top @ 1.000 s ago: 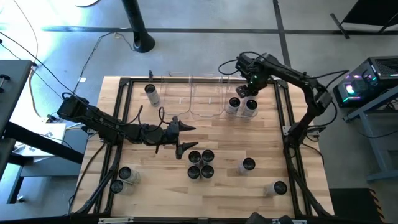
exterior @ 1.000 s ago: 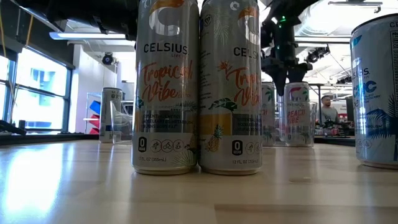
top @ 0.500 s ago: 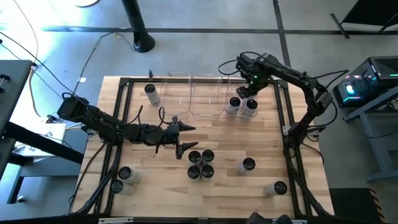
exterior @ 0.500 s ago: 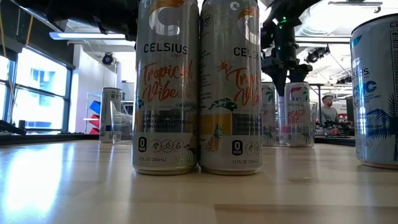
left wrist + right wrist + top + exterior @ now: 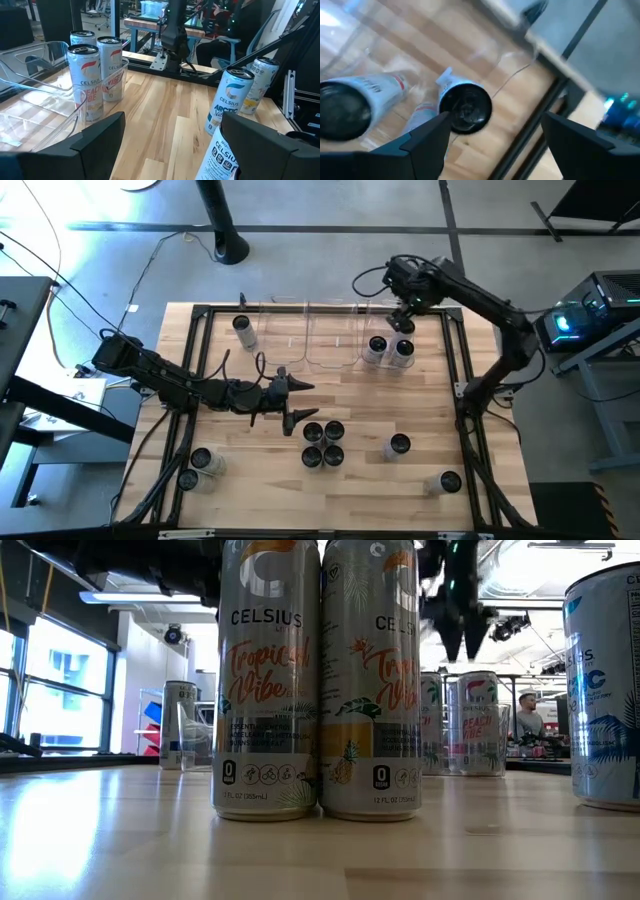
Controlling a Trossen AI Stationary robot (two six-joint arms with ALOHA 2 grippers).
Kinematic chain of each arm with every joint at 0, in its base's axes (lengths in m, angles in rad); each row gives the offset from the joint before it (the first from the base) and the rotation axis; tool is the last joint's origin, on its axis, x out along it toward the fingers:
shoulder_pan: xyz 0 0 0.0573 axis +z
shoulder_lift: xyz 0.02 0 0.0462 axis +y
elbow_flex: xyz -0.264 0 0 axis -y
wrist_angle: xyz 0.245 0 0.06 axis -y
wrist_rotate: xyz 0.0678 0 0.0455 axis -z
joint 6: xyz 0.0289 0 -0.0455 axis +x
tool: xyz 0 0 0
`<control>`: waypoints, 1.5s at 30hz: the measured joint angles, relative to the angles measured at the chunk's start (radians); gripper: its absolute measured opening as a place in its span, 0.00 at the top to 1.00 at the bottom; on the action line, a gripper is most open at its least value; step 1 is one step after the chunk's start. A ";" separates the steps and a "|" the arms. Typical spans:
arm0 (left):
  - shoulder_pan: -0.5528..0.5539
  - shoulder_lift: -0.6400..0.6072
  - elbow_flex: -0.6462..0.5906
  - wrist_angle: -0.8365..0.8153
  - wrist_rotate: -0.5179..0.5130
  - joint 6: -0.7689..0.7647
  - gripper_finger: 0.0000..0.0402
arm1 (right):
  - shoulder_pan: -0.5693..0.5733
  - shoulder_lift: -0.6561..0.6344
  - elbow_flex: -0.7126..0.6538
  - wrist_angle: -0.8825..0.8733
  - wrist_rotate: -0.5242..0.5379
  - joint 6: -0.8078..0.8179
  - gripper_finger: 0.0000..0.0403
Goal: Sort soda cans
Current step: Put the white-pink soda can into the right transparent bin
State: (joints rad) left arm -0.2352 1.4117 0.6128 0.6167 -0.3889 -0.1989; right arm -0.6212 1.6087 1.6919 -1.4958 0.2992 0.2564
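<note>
Wooden surface [image 5: 420, 395] carrying clear bins [image 5: 305, 335] along the far edge for sorted cans. Left gripper [image 5: 300, 402] parked mid-surface, jaws open, empty. Right gripper [image 5: 403, 323] above the rightmost bin, jaws apart, three soda cans [image 5: 388, 350] standing upright below, apparently just deposited; remaining cans [image 5: 322, 443] clustered nearer, unsorted.

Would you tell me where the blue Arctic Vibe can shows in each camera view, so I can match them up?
High view: Arctic Vibe can stands alone, right of the can cluster.
Low view: cut off at the right edge.
Left wrist view: right of centre, upright.
Right wrist view: not in it.
Shared landmark: the clear bin holding cans.
</note>
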 joint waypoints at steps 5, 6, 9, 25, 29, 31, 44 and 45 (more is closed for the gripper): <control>-0.009 0.000 0.000 -0.013 -0.001 -0.001 0.18 | 0.215 -0.166 -0.001 -0.014 0.080 0.038 0.24; -0.010 0.000 0.000 -0.016 -0.001 -0.006 0.18 | 0.274 -0.205 -0.014 -0.014 0.091 0.066 0.24; -0.010 0.000 0.000 -0.018 -0.002 -0.013 0.18 | 0.494 -0.318 -0.076 0.019 0.158 0.199 0.24; 0.019 0.000 0.000 0.032 0.138 0.108 0.18 | 1.268 -0.355 -0.903 1.600 0.785 -0.014 0.24; -0.012 0.000 0.000 0.141 0.214 0.214 0.18 | 1.232 -0.267 -1.012 1.999 0.681 -0.181 0.24; -0.040 0.000 0.004 0.167 0.220 0.259 0.18 | 1.212 -0.228 -1.030 2.128 0.600 -0.237 0.24; -0.058 -0.004 0.161 -0.007 0.094 0.578 0.18 | 1.103 -0.162 -0.960 2.285 0.594 -0.439 0.24; -0.027 -0.004 0.165 -0.025 0.122 0.584 0.18 | 1.089 -0.173 -0.957 2.273 0.596 -0.473 0.24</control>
State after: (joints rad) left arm -0.2618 1.4078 0.7780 0.5915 -0.2673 0.3854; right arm 0.4677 1.4354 0.7344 0.7767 0.8947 -0.2167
